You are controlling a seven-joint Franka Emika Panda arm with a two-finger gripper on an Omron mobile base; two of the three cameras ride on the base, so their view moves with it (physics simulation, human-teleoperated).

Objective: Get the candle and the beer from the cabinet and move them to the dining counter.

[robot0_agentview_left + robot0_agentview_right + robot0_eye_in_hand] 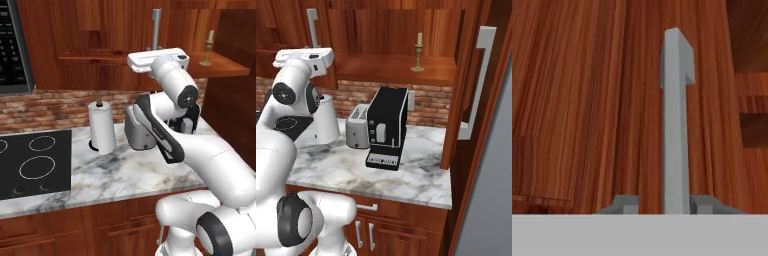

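The hand (664, 205) sits at the long silver bar handle (675, 120) of the reddish-brown wooden wall cabinet (587, 100), its two tips set narrowly either side of the bar, apparently not yet clamped. So this looks like the door-opening step: next it should close on the bar and pull outward. The small cream taper candle in its slim brass candlestick (418, 52) stands upright on the open wooden shelf (391, 67), well off to the hand's right (no beer bottle spotted yet).
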